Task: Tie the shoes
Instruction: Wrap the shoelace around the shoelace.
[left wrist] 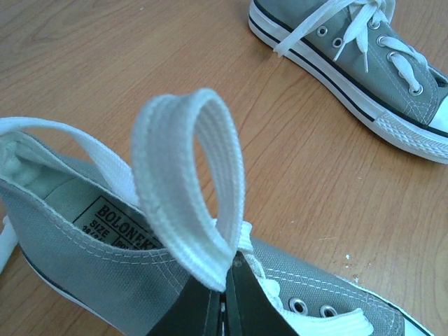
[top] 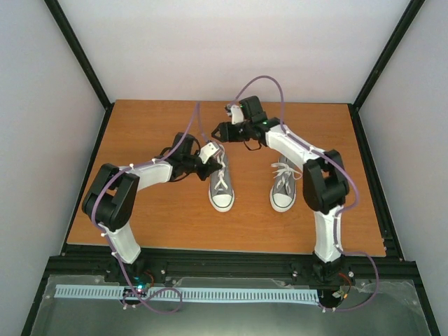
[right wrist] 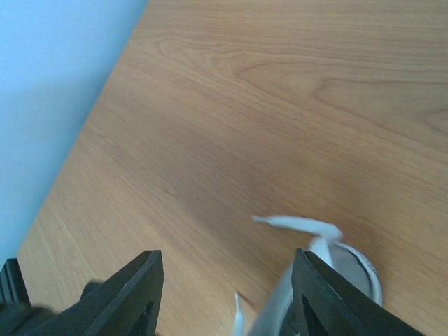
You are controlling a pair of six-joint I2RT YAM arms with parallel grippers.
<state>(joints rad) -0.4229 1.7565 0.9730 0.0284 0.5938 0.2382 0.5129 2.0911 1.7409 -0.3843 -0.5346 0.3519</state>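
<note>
My left gripper [left wrist: 224, 287] clamped a lace loop [left wrist: 183, 175] above the left shoe [top: 221, 187] (loop upright); my right gripper [right wrist: 227, 269] stood with jaws apart.

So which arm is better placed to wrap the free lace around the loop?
Probably the right: the right end effector is open beside the free lace; the left end effector holds the loop.

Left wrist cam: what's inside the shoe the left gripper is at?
Inside the left shoe: white lining and a printed size label. The lace loop pinched in the left gripper covers the rest; the insole can't be seen.
</note>
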